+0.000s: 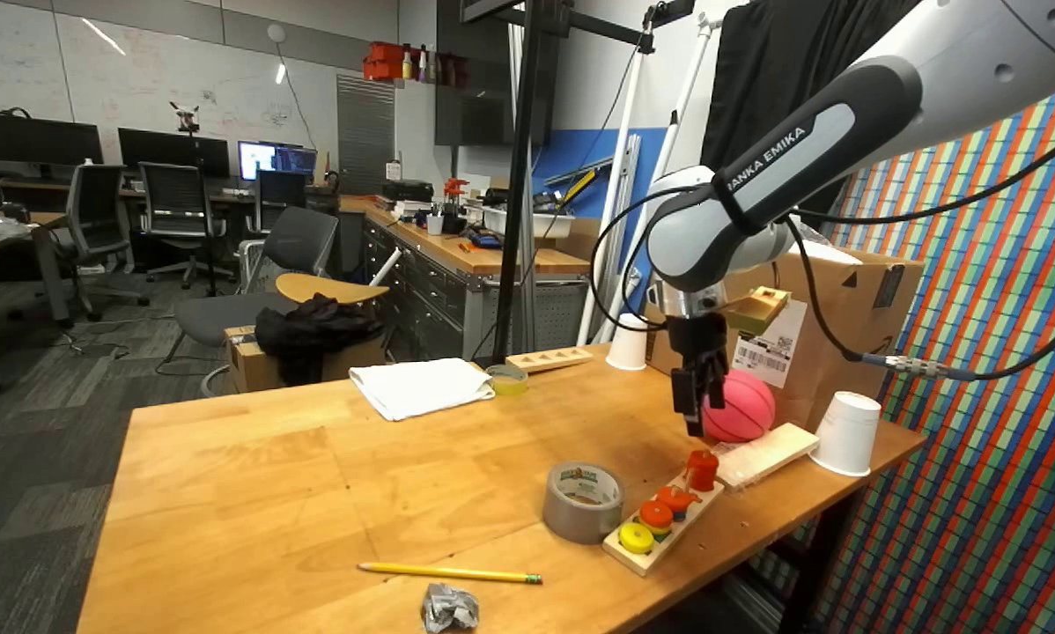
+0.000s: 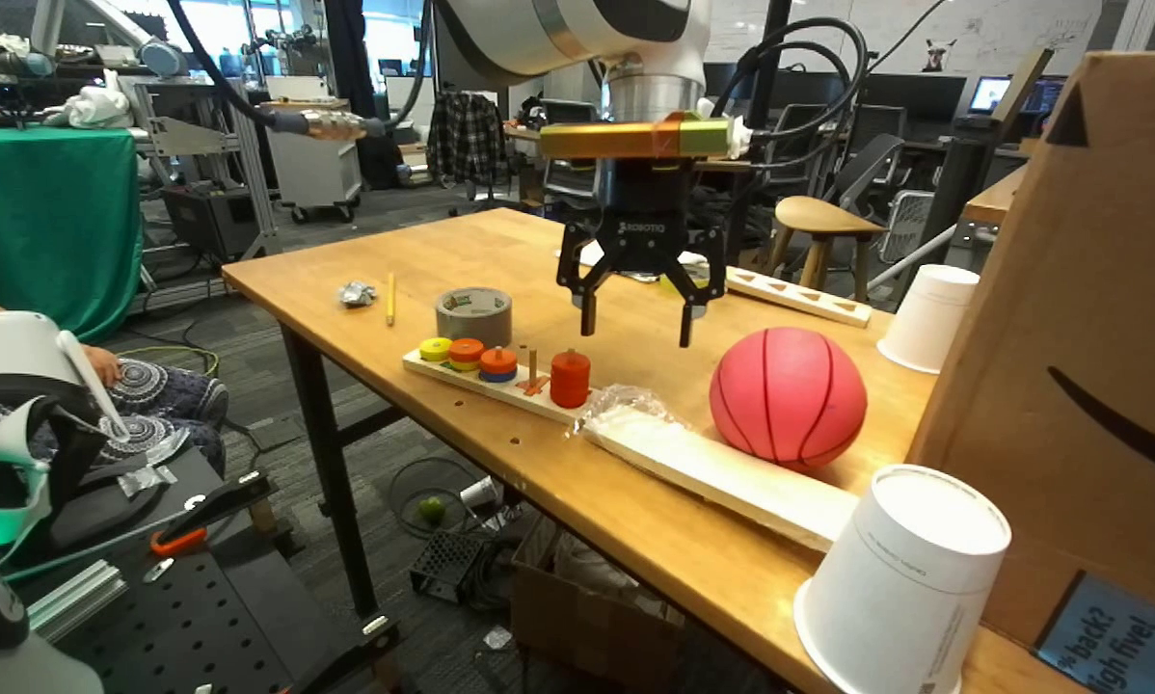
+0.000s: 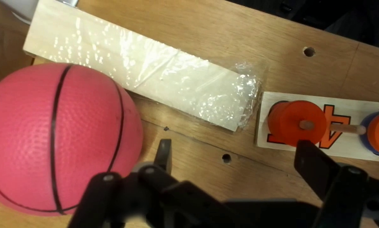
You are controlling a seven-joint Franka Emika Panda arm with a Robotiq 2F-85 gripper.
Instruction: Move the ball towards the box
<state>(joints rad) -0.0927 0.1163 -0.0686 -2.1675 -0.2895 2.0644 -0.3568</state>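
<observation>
Wooden worktop (image 1: 439,475), in an exterior view: pink basketball (image 1: 742,407) near the cardboard box (image 1: 849,304). In an exterior view, the Robotiq gripper (image 2: 636,337), wide, empty, hangs farther from that box. Wrist view: the box-side finger (image 3: 164,153), once lowered, should push slowly.

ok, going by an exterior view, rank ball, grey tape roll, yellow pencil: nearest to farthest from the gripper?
From the gripper in an exterior view:
1. Ball: partly hidden behind it, on the box side.
2. Grey tape roll: lower left of the gripper in the picture.
3. Yellow pencil: farther lower left, beyond the roll.
</observation>
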